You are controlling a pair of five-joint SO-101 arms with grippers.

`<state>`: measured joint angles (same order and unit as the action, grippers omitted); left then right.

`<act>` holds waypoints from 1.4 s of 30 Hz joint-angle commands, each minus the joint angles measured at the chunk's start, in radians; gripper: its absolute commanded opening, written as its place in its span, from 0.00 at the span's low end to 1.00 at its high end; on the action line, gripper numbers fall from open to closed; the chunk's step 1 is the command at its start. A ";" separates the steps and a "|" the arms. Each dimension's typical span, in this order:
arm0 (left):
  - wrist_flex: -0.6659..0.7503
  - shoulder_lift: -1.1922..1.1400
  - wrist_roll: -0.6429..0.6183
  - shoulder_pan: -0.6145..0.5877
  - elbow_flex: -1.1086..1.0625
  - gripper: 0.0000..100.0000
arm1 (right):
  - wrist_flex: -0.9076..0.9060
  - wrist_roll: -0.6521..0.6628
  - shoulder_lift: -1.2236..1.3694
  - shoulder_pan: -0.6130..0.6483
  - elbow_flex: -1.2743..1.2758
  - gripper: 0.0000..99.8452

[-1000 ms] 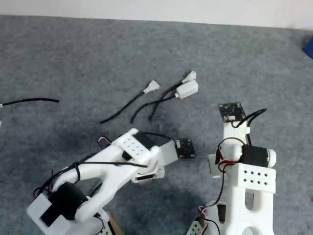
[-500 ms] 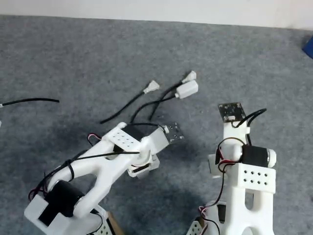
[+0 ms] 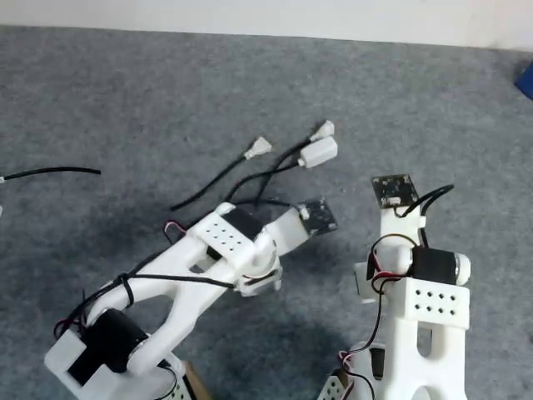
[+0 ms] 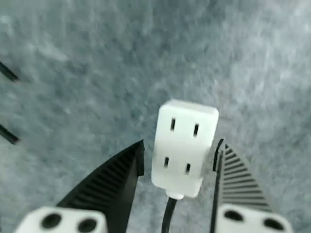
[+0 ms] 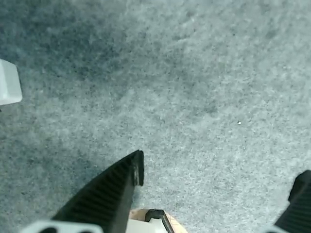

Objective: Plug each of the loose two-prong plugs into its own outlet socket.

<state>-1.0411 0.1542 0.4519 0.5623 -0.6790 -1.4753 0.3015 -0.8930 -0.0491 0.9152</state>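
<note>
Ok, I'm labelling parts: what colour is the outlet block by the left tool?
The outlet block is white, its cord black; left wrist view shows it best.

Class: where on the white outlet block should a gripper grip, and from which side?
Grip the white outlet block across its two long side walls, coming from the end with the cord. They are flat and parallel, leaving the slotted face clear.

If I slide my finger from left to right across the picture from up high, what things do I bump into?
Loose black cable → small white plug → white outlet block → right arm → blue thing at the edge.
</note>
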 commanded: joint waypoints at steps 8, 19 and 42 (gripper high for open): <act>-0.123 -0.151 0.005 0.008 0.357 0.25 | -0.005 0.015 0.012 0.007 -0.005 0.44; -0.276 -0.369 -0.015 0.012 0.817 0.25 | -0.004 0.015 0.012 0.002 -0.005 0.44; -0.298 -0.556 -0.493 -0.737 0.800 0.25 | -0.096 -0.304 1.061 0.337 -1.221 0.44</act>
<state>-1.4154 -0.4104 0.0207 -0.1573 0.1619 -1.5581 0.1327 -0.1335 0.2163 0.1373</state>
